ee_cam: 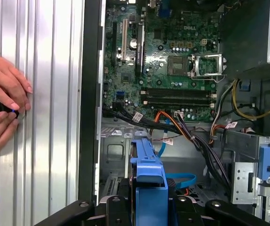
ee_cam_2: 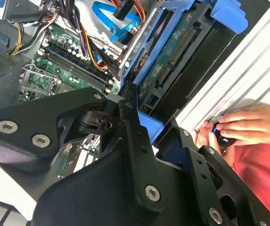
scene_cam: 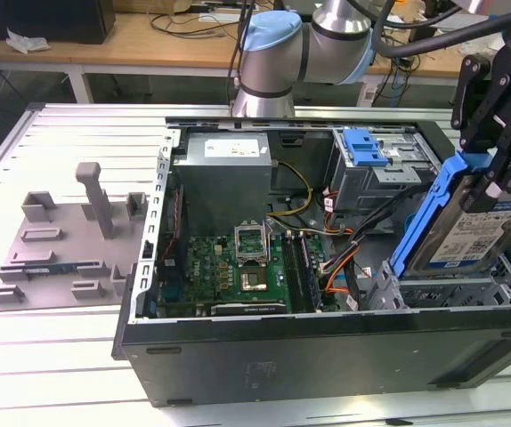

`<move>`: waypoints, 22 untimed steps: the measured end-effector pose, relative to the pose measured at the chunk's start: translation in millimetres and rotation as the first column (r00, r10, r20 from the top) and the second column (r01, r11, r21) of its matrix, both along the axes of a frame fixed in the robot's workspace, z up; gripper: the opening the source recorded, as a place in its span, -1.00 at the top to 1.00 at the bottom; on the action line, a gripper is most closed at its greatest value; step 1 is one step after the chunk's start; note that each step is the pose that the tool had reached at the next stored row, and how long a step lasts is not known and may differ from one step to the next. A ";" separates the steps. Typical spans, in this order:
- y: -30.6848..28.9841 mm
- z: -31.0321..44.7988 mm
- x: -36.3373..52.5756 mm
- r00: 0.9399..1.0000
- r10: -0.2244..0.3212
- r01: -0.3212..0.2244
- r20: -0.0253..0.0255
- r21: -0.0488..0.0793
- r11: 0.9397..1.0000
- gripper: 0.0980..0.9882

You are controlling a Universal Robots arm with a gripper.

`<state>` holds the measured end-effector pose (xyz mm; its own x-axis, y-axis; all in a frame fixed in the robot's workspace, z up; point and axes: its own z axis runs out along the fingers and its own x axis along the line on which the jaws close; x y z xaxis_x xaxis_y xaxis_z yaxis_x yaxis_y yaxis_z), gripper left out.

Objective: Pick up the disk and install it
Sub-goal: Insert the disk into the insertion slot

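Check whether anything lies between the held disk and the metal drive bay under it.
A loose blue cable lies in the drive bay near the disk, which the gripper holds tilted above it; nothing else visibly blocks it.

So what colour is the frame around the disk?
Blue; the frame around the disk shows best in the exterior view.

A ribbed, pale metal bench carries two things. An open black computer case lies on its side, innards facing up. Right beside it, toward the exterior view's left, a flat grey plastic fixture sits with one upright post.
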<state>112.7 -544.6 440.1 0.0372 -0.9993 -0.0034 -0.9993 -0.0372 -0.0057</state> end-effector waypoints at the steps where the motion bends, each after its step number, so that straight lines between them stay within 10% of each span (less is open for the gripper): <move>1: -0.7 -1.7 0.1 1.000 0.000 0.000 0.000 0.000 1.000 0.39; 7: -1.8 -3.2 0.1 1.000 0.000 0.000 0.000 0.001 1.000 0.39; 13: -1.3 18.3 -0.7 1.000 0.000 0.000 0.000 0.000 1.000 0.39; 19: -1.2 19.6 -0.4 1.000 -0.015 0.015 0.000 -0.002 1.000 0.39; 22: -1.2 19.5 1.5 0.999 -0.036 0.036 -0.011 -0.002 0.999 0.39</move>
<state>114.2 -545.8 459.6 0.0009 -1.0000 -0.0016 -1.0000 -0.0009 0.0052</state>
